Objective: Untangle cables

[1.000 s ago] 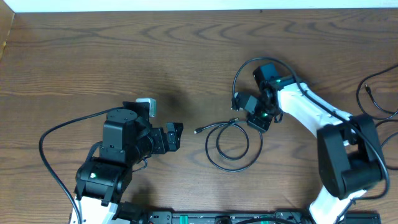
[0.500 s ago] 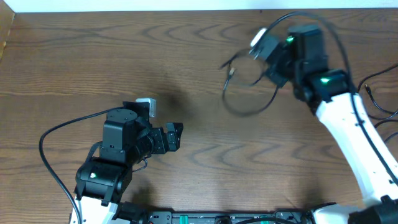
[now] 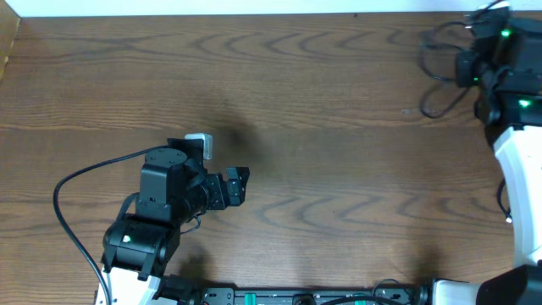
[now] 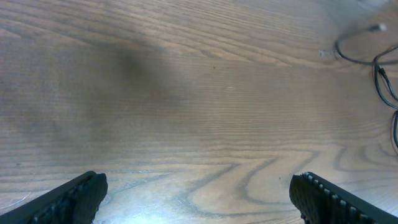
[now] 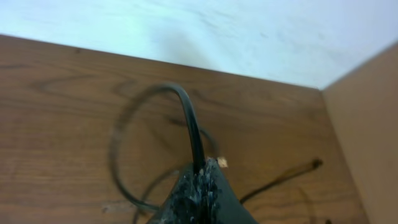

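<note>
R gripper (image 5: 199, 179) clamped on blurred cable (image 5: 189, 121); L gripper (image 4: 199, 191) spread wide, empty, tips cropped.

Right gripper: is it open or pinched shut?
The right gripper is shut: in its wrist view the tips meet on a thin black cable.

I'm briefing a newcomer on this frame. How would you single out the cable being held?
Look to the brown wooden table's far right corner. There the right gripper is shut on a thin black cable that hangs in loose loops, unlike the thicker black cable curving at the table's left.
</note>
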You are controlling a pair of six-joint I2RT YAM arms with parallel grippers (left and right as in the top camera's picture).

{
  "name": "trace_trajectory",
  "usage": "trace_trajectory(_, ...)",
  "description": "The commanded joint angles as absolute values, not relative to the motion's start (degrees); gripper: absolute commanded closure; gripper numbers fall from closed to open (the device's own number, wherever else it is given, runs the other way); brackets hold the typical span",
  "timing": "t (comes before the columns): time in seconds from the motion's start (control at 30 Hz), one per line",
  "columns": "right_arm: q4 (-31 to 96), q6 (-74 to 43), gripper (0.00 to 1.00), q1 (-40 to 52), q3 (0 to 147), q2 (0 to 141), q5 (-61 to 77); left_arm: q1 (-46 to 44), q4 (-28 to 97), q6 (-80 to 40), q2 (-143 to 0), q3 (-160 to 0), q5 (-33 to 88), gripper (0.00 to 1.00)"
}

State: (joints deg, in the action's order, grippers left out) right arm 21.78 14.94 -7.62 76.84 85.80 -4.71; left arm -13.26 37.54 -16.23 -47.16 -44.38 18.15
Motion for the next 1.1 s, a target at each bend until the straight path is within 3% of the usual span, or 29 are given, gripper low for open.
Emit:
trace_trajectory(0.0, 21.89, 10.72, 0.99, -9.89, 77.34, 88.12, -3.46, -13.04, 37.74, -15.25, -47.16, -44.80, 18.83, 0.02)
trace_trajectory(0.53, 26.68, 4.51, 0.99, -11.73, 77.34, 100.09, -2.46, -13.04, 37.74, -15.25, -47.16, -44.80, 18.83, 0.02)
trace_trajectory(0.57, 27.05, 4.51, 0.95, -11.75, 77.34, 100.66, -1.98, -13.04, 37.74, -15.25, -47.16, -44.80, 18.83, 0.02)
trace_trajectory(0.67, 28.56, 4.54, 0.47, -11.73, 77.34, 101.82, -1.78, -13.04, 37.74, -15.25, -47.16, -44.80, 18.83, 0.02)
trace_trajectory(0.7, 28.86, 4.54, 0.01, -11.75, 77.34, 101.93, -1.76, -13.04, 37.74, -15.25, -47.16, -44.80, 18.83, 0.02)
trace_trajectory(1.07, 33.23, 4.56, 0.01, -11.68, 77.34, 101.91, -1.78, -13.04, 37.74, -15.25, -47.16, -44.80, 18.83, 0.02)
